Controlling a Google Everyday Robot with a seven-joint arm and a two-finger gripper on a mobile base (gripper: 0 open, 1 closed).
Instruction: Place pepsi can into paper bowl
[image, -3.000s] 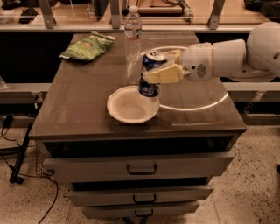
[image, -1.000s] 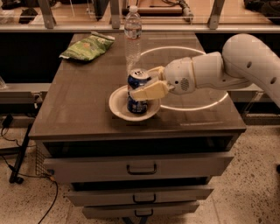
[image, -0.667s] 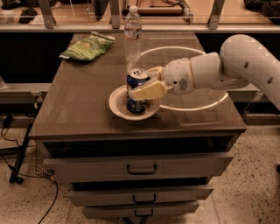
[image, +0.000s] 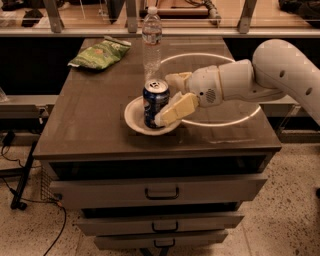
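Note:
The dark blue pepsi can (image: 155, 104) stands upright inside the off-white paper bowl (image: 133, 116) near the middle of the table. My gripper (image: 165, 100) reaches in from the right at can height. Its fingers are spread on either side of the can's right part: the near finger (image: 176, 109) lies low in front over the bowl's rim, the far finger (image: 176, 80) is behind the can's top. The jaws look open and the can rests on the bowl's bottom.
A clear plastic water bottle (image: 151, 40) stands just behind the can. A green chip bag (image: 100, 53) lies at the back left. The brown table (image: 85, 125) has drawers below its front edge. A bright ring of light lies on the right part of the top.
The can has come down from above the table into the bowl. In the last second the fingers have spread apart from it, and the can stays standing in the bowl.

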